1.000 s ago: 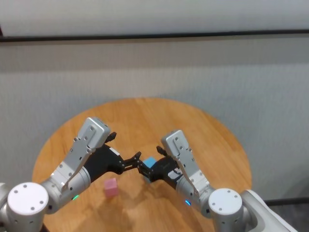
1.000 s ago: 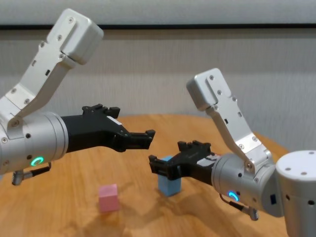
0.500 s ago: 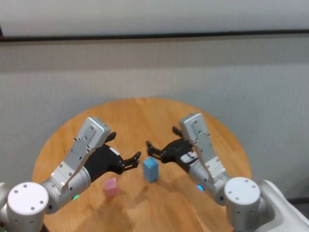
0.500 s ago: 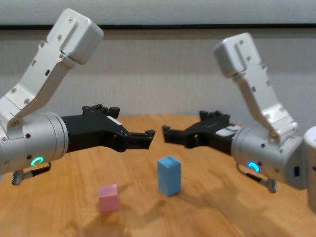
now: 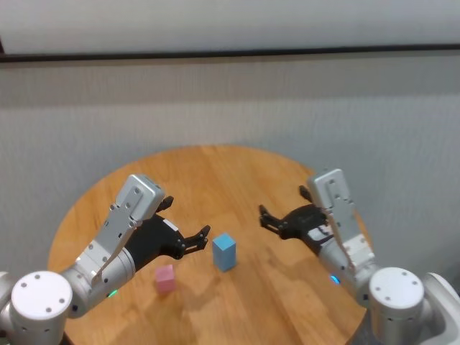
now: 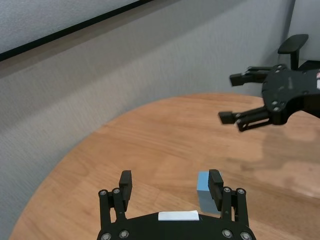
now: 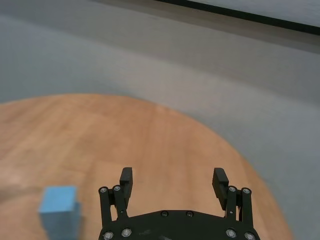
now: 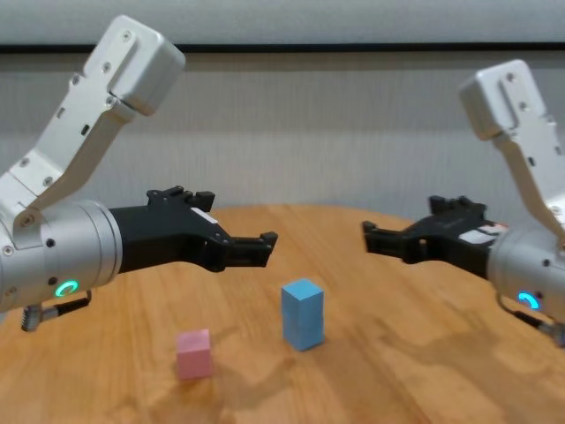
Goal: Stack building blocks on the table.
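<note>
Two light blue blocks stand stacked as one column (image 5: 224, 251) near the middle of the round wood table (image 5: 237, 172); the column also shows in the chest view (image 8: 303, 314) and the right wrist view (image 7: 60, 210). The pink block (image 5: 166, 278) lies alone on the table to the left of the column, nearer me. My left gripper (image 5: 198, 239) is open and empty, hovering just left of the column and above the pink block (image 8: 193, 353). My right gripper (image 5: 264, 218) is open and empty, held above the table well right of the column.
A grey wall runs behind the table. The table's round edge curves close behind the right gripper (image 7: 172, 181). A black office chair (image 6: 292, 45) shows beyond the table in the left wrist view.
My right gripper has let go of the blue column and drawn back to the right and upward. The column stays standing. The left arm and pink block have not moved.
</note>
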Available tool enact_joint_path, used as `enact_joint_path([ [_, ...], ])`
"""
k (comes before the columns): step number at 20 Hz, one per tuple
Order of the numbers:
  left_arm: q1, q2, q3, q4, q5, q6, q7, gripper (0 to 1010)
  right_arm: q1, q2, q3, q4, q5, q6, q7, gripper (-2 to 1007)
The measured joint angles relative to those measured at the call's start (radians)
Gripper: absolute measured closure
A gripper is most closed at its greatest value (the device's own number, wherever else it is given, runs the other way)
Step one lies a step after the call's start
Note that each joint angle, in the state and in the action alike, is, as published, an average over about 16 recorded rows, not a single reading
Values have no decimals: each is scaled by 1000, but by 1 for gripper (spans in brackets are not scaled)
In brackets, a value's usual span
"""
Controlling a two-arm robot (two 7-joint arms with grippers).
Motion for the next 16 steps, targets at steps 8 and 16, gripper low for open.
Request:
enact_joint_path([
  [8, 2, 3, -2, -6, -1, 0, 0, 8, -24, 27, 34, -9, -1, 1, 1, 0],
  [16, 40, 44, -20, -76, -13, 17, -8, 8, -31, 32, 39, -8, 2, 2, 10, 0],
])
